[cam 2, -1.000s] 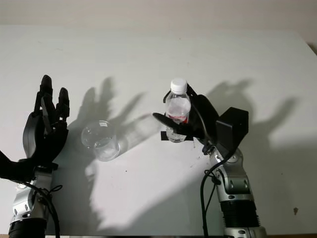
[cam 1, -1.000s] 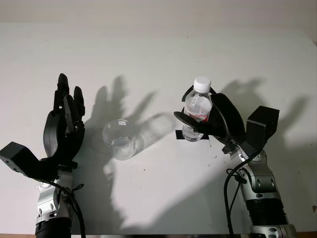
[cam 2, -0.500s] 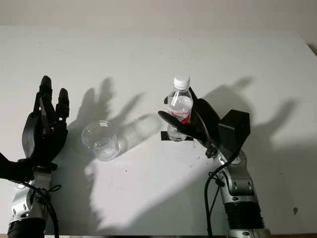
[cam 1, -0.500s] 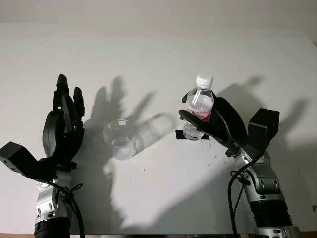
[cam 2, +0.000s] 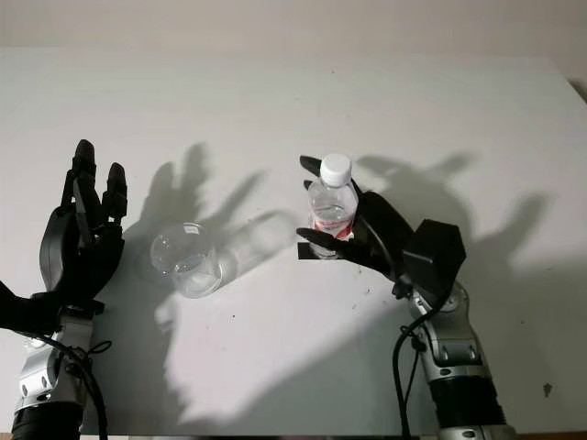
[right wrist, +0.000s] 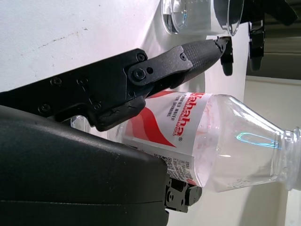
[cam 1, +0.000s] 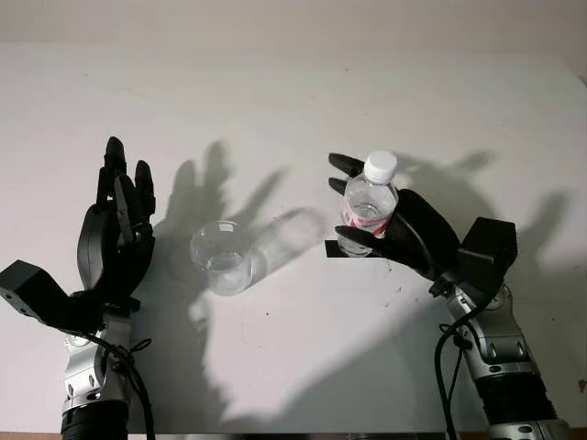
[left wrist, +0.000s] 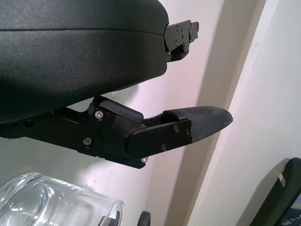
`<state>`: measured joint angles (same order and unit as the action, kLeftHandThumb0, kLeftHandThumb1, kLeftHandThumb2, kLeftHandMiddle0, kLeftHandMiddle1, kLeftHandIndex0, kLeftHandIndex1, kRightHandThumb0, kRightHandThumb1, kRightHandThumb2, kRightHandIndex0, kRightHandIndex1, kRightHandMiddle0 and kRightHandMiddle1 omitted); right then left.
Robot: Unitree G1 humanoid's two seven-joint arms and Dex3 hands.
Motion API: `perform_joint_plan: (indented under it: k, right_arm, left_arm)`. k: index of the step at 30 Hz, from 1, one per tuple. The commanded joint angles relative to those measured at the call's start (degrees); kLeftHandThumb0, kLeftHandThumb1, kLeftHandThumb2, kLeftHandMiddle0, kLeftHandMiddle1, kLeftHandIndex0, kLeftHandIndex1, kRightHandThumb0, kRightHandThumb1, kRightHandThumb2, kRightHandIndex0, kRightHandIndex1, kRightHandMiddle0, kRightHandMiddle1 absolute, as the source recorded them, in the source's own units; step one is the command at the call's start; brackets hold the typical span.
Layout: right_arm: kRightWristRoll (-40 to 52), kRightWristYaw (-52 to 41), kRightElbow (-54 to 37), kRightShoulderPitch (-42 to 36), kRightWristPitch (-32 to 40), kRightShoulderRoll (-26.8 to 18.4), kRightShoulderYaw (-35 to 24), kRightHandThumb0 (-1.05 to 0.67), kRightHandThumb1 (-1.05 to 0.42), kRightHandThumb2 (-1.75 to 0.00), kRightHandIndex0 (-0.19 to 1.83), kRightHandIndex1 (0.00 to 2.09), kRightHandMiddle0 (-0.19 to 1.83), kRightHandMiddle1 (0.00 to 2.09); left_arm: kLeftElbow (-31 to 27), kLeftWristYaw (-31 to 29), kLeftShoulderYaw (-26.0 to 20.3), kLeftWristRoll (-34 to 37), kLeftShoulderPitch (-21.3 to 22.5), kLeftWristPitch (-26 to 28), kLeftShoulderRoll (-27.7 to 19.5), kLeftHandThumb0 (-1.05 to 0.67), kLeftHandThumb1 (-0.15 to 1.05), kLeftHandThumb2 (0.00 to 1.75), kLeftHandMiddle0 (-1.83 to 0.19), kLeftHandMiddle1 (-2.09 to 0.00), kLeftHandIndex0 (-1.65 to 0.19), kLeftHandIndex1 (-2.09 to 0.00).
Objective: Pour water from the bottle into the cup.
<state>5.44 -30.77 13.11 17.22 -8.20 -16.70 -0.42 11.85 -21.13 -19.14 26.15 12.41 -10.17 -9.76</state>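
A clear plastic water bottle (cam 1: 368, 206) with a white cap and a red-and-white label stands upright on the table at right of centre. My right hand (cam 1: 344, 203) is open around it: fingers (cam 1: 341, 165) straightened past its far side, thumb (right wrist: 178, 61) low across its front, palm behind it. The label (right wrist: 174, 125) faces the right wrist camera. A clear cup (cam 1: 221, 257) holding a little water stands on the table to the bottle's left. My left hand (cam 1: 119, 220) is open and raised just left of the cup (left wrist: 51, 202), apart from it.
The bottle stands on a black tape mark (cam 1: 332, 249) on the white table (cam 1: 293, 101). Strong shadows of both hands fall across the table behind them. The table's front edge runs near the forearms.
The right hand straightened its fingers away from the bottle, sliding a little right. The left hand and cup stayed put.
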Motion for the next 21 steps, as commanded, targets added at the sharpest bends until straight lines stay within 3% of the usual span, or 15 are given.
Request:
perform_joint_plan:
  k: [1, 21]
  right_arm:
    - [0.05, 0.31, 0.28, -1.29, -0.86, -0.57, -0.29, -0.92, -0.95, -0.05, -0.19, 0.0, -0.19, 0.0]
    - [4.03, 4.53, 7.05, -3.89, -6.76, 3.67, -3.38, -0.95, -0.98, -0.06, -0.19, 0.0, -0.19, 0.0]
  left_arm:
    - [0.21, 0.13, -0.07, -0.45, -0.02, 0.0, -0.46, -0.71, 1.05, 0.62, 0.19, 0.0, 0.19, 0.0]
    - [0.45, -0.73, -0.43, 0.56, -0.32, -0.59, -0.05, -0.7, 1.05, 0.61, 0.19, 0.0, 0.19, 0.0]
